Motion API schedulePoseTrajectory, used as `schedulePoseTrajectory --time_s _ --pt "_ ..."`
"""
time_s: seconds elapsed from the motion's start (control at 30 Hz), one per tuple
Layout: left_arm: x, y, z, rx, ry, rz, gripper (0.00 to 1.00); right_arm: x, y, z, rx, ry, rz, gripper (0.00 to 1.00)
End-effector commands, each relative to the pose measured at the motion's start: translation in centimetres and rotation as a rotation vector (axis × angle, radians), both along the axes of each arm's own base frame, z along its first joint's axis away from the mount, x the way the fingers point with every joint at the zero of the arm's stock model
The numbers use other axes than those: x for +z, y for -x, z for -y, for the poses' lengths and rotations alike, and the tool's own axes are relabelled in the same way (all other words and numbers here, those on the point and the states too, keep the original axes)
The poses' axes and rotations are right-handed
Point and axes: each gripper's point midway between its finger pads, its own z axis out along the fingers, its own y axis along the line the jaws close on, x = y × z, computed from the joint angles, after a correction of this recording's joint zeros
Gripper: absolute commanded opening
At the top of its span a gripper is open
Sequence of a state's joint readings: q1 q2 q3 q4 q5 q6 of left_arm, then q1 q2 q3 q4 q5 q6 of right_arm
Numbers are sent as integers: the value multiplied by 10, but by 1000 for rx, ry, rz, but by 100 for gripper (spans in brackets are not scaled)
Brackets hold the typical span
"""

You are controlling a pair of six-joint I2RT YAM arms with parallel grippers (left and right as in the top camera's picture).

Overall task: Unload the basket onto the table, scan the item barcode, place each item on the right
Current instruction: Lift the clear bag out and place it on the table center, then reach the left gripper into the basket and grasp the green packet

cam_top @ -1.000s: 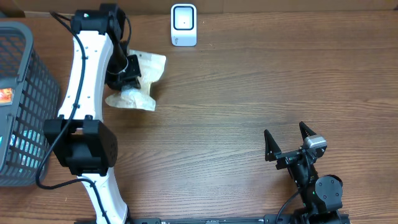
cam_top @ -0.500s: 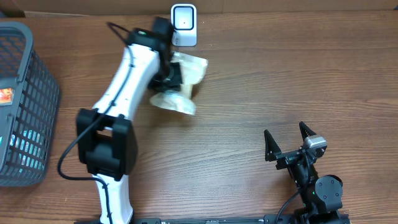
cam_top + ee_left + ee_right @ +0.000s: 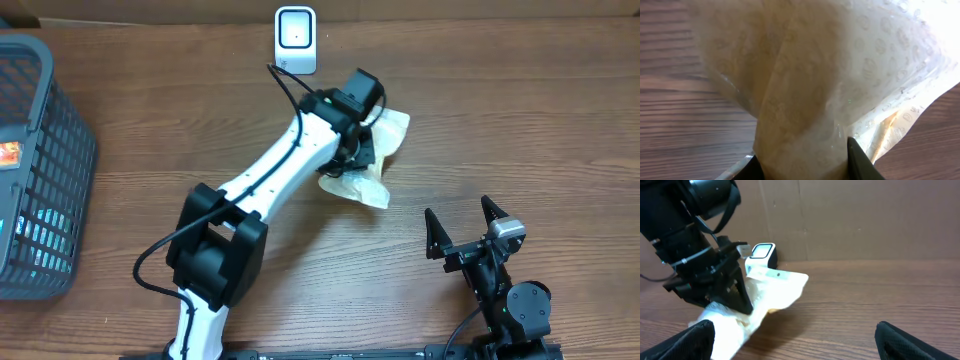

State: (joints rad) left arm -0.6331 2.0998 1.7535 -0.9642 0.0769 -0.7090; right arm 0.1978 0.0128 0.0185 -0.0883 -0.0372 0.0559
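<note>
Over the last second the left arm swings the packet (image 3: 378, 150) from beside the basket (image 3: 40, 170), across in front of the scanner (image 3: 296, 40) and lower, and on to where it is now: right of the scanner, toward the robot's side, and well apart from the scanner window. The left fingers (image 3: 859, 161) pinch the crinkled translucent film at its gathered neck, and the rest of the packet hangs forward of them over the middle of the bench (image 3: 520, 110). The right fingers (image 3: 434, 232) are spread wide and hold nothing, parked near the front edge and unmoved. The right wrist view shows a white label (image 3: 763, 273) on the packet's upper fold, but no bars are legible. Judgement: the packet sweeps by the scanner face rather than stopping at it, so either a pass-by read is done or the label needs presenting again. No sign of a read is visible.
</note>
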Motion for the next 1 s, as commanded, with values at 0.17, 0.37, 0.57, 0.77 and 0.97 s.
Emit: schedulePoseTrajectory --time_s 0.17,0.37,0.57,0.77,0.97 --pt "-18 -3 -8 28 -52 30 100 -1 0 -1 5 0 7 100" --pt "22 -27 -27 -116 -72 102 99 -1 0 -1 5 0 7 100" --pt "146 -60 -103 -26 -61 210 99 -1 0 -1 5 0 7 100" --pt "260 -48 -242 265 -55 342 100 -1 0 -1 5 0 7 100" --pt "310 -15 -370 530 -64 468 100 -1 0 -1 5 0 7 100"
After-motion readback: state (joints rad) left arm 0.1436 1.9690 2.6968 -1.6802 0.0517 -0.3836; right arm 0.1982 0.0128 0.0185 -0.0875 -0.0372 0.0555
